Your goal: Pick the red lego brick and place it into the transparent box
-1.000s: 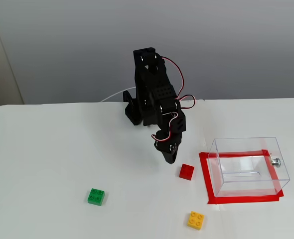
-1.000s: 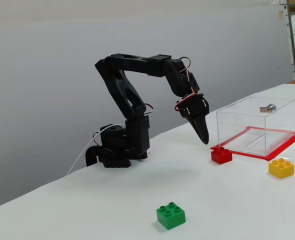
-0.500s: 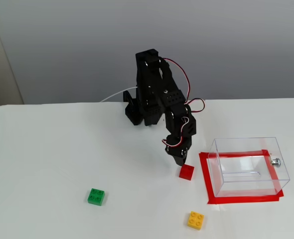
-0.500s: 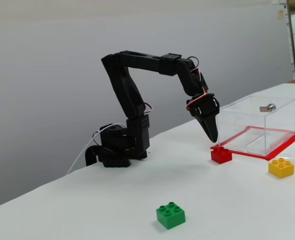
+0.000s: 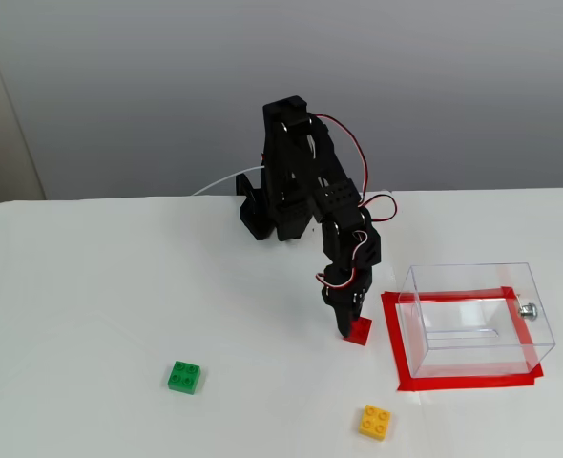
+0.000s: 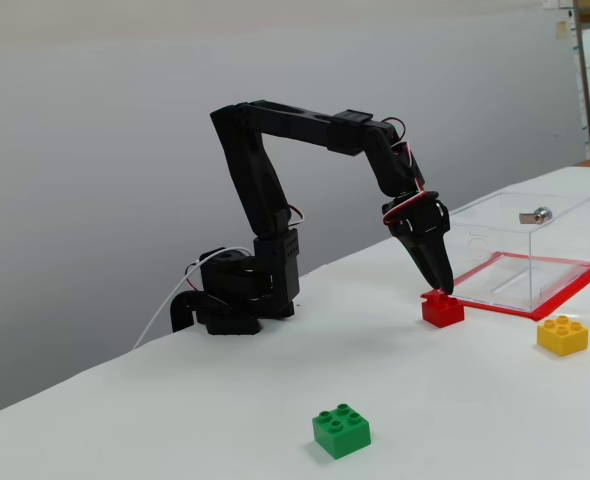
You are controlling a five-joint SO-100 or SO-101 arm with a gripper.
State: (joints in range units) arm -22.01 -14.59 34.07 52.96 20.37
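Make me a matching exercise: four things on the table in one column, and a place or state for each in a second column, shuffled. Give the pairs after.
Things
1. red lego brick
2. green brick
3. yellow brick
4. transparent box

Places or states
A. stands inside the red tape outline, nothing inside it
B. lies alone toward the left in a fixed view, far from the arm
C. right under the tip of the pincer
D. nearest the front edge, just outside the tape's corner

Pairs: 1-C, 2-B, 3-D, 4-A
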